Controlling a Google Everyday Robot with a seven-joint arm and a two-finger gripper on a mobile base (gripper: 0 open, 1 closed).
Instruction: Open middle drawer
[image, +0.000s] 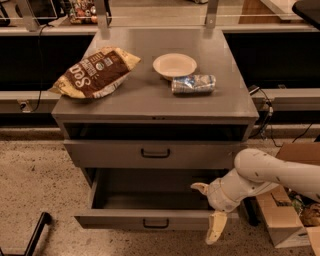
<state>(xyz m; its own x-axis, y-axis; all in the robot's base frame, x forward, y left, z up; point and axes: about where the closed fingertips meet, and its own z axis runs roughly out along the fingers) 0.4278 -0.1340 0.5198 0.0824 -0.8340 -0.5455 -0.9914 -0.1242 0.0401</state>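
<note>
**Speckled floor, grey cabinet: middle drawer stands pulled out**

A speckled stone floor (40, 170) runs under a grey metal cabinet in the centre of the frame. On its counter (150, 100) lie a brown chip bag (95, 72) at the upper left, a shallow white bowl (174, 65) near the middle, and a crumpled silver-blue can (193, 84) just to the lower right of the bowl.

Below the counter edge there is a dark gap, then the taller drawer front (110, 154) with its larger handle. Under that, the middle drawer (110, 219) sits in the lower centre of the frame, drawn well out so that its bare grey inside shows. Its low front carries a small dark bar handle (156, 223).

The white arm (270, 172) comes in from the lower right, above a cardboard box (280, 220). Its end effector (209, 210) is at the right end of the middle drawer's front. The fingers are spread wide and hold nothing: one pale finger (200, 187) points over the drawer's inside, the other hangs down in front of the drawer front. Whether either one touches the metal cannot be told.
</note>
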